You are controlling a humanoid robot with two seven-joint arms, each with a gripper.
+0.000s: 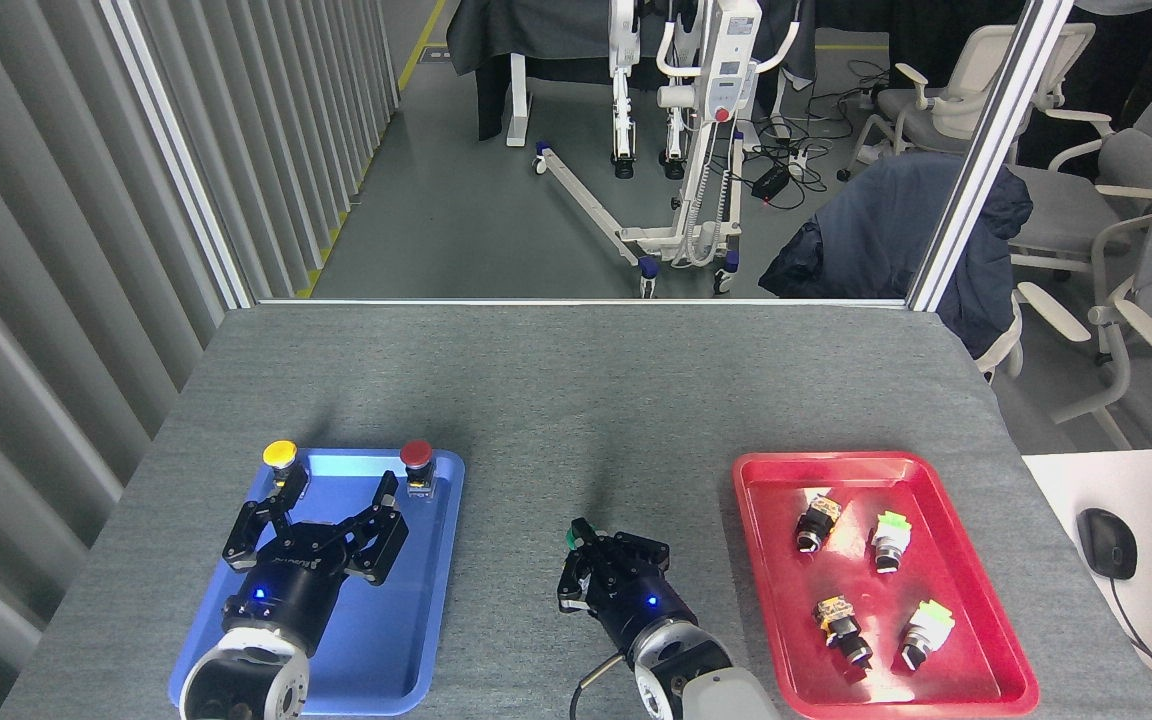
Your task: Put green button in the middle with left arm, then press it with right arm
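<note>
Your right end effector (604,562) sits low on the grey tabletop (576,400), fingers clenched together, directly over the green button (572,539); only a sliver of green cap shows at its far-left tip. Whether it presses the cap, you cannot tell. Your left end effector (321,515) hovers released over the blue tray (406,640), with the yellow button (280,455) and red button (417,456) just beyond its fingertips.
</note>
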